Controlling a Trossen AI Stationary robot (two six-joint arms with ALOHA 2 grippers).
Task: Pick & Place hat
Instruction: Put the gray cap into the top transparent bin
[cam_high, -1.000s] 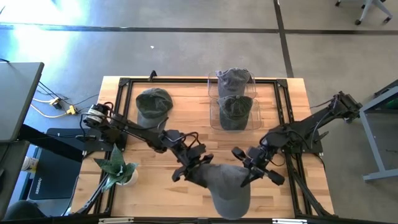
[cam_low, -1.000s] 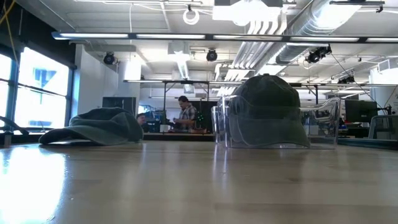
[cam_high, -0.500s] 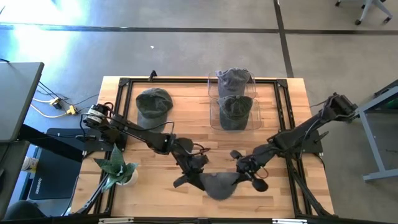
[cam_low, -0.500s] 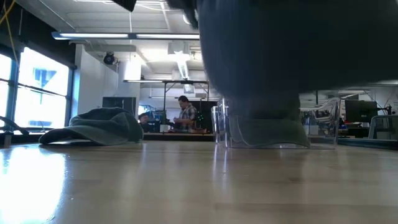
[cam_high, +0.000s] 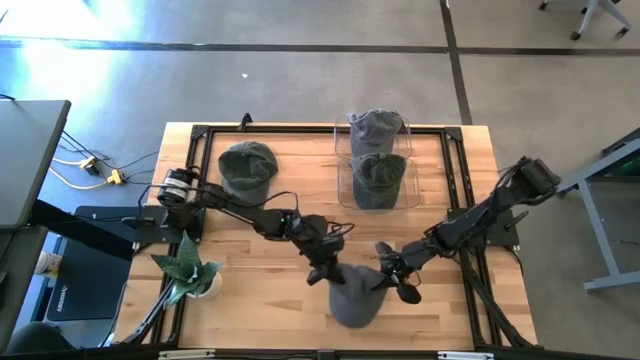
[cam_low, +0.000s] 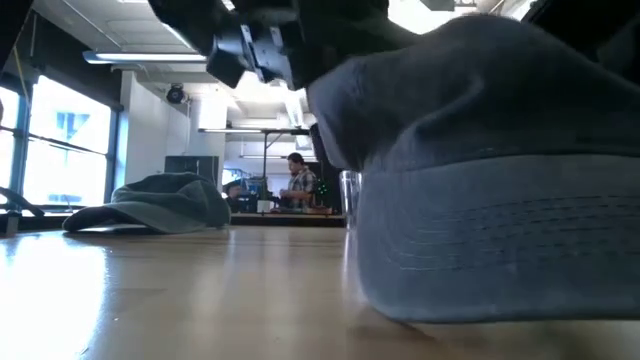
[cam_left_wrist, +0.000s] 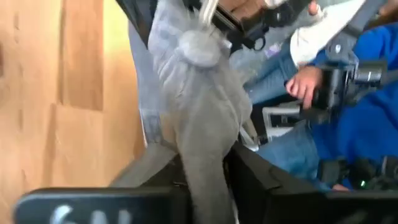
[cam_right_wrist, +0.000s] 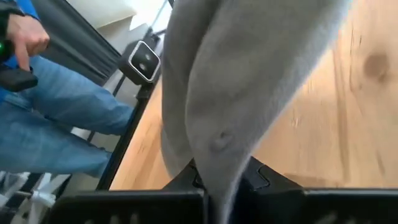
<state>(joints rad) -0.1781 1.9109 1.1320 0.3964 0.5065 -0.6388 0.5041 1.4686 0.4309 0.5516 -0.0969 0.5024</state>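
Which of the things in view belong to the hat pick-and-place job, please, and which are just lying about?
In the job:
- grey hat, held between both grippers, near table edge
- left gripper, shut on the hat
- right gripper, shut on the hat
- clear holder with two hats

Lying about:
- spare hat on the table
- potted plant

Grey hat (cam_low: 500, 180) cut off by frame edge, low view.
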